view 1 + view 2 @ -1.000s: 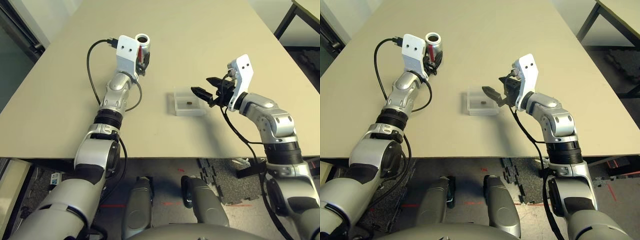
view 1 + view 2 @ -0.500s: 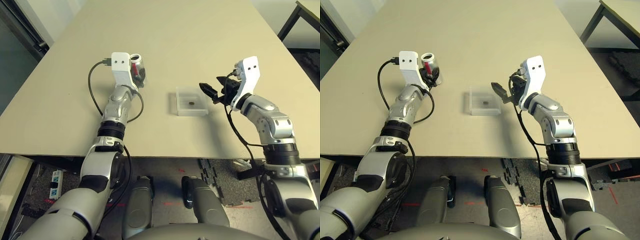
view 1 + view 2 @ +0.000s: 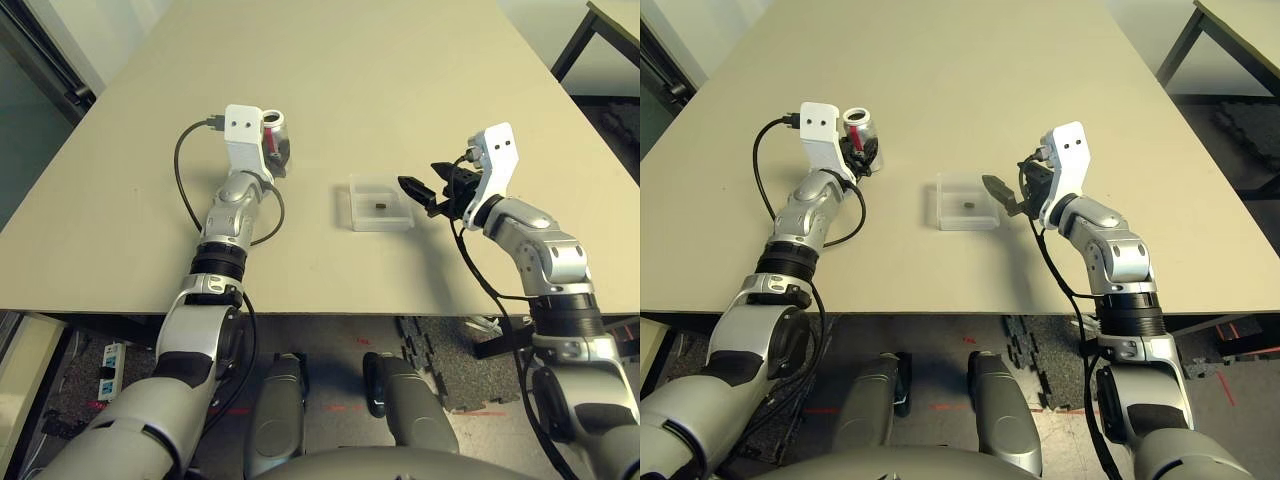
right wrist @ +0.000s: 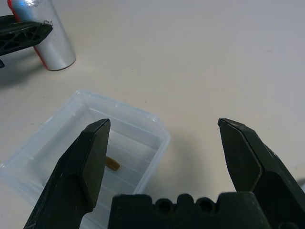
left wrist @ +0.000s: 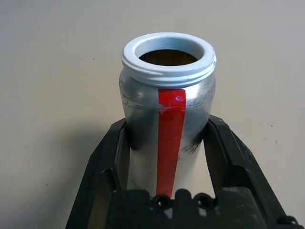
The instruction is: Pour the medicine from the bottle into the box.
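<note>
The silver bottle [image 3: 277,139] with its red stripe stands upright on the table at the back left, its mouth uncapped. My left gripper [image 3: 271,152] is shut on the bottle [image 5: 167,114], one finger on each side of its body. The clear box [image 3: 380,203] lies mid-table with the small brown medicine [image 3: 381,207] inside it. My right gripper [image 3: 418,191] hovers open just right of the box, holding nothing. In the right wrist view the box [image 4: 71,157] with the medicine [image 4: 112,163] lies below the spread fingers, and the bottle [image 4: 52,43] stands beyond.
The beige table [image 3: 400,80] stretches far behind the box. Its front edge [image 3: 330,314] runs close below both arms. A black cable [image 3: 185,175] loops beside my left forearm. Another table's dark leg [image 3: 570,45] stands at the far right.
My left arm has brought the bottle down to stand upright on the table. My right gripper has drawn back from over the box to its right side, still open.
</note>
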Controlling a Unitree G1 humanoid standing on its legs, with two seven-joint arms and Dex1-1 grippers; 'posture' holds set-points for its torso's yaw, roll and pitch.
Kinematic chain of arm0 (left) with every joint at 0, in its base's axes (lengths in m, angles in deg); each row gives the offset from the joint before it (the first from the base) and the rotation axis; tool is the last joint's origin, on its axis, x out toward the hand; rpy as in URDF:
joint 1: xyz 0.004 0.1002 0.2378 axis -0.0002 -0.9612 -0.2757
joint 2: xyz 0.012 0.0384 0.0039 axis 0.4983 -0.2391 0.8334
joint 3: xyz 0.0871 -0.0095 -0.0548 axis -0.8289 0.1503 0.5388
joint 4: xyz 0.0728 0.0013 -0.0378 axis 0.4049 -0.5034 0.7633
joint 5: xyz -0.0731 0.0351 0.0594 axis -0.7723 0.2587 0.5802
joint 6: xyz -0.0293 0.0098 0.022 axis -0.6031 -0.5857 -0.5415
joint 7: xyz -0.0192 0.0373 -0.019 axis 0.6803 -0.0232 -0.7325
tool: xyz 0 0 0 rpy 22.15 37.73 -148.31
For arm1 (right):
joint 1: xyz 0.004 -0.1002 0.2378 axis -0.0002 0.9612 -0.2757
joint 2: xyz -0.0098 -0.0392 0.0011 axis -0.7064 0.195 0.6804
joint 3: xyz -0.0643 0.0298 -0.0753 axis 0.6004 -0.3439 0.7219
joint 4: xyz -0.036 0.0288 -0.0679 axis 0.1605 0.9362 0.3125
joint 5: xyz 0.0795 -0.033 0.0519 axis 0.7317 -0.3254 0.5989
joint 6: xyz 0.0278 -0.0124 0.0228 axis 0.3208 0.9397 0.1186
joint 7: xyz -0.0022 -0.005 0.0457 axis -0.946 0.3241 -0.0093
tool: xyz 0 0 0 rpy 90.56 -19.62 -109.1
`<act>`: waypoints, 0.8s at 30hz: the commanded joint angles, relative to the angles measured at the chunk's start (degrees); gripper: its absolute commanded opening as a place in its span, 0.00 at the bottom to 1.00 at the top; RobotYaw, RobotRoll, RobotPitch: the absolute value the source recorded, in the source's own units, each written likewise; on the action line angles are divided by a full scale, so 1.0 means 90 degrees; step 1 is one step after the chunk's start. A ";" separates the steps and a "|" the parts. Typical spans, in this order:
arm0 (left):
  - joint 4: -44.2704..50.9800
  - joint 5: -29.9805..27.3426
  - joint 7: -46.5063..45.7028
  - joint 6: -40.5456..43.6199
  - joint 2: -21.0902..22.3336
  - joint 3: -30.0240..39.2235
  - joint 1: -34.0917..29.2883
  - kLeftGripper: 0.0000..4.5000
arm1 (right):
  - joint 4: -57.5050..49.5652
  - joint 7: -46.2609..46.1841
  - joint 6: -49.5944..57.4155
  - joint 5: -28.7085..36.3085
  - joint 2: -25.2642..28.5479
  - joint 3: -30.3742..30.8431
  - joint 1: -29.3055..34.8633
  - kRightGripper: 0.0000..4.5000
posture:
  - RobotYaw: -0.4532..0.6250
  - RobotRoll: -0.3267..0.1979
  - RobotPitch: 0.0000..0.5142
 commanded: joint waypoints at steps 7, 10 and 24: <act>-0.0183 0.0191 0.0077 -0.0055 0.0094 -0.0204 -0.0593 0.54 | -0.0109 0.0088 0.0015 0.0021 0.0038 0.0014 0.0086 1.00 | 0.43 0.62 0.31; -0.0171 0.0178 0.0028 -0.0090 0.0087 -0.0187 -0.0701 0.54 | -0.0085 0.0111 0.0003 0.0013 0.0050 0.0015 0.0072 1.00 | 0.43 0.62 0.31; -0.0343 0.0207 -0.0114 -0.0632 0.0133 -0.0124 -0.0602 0.99 | -0.0004 0.0170 -0.0058 -0.0011 0.0062 0.0012 -0.0033 1.00 | 0.44 0.62 0.30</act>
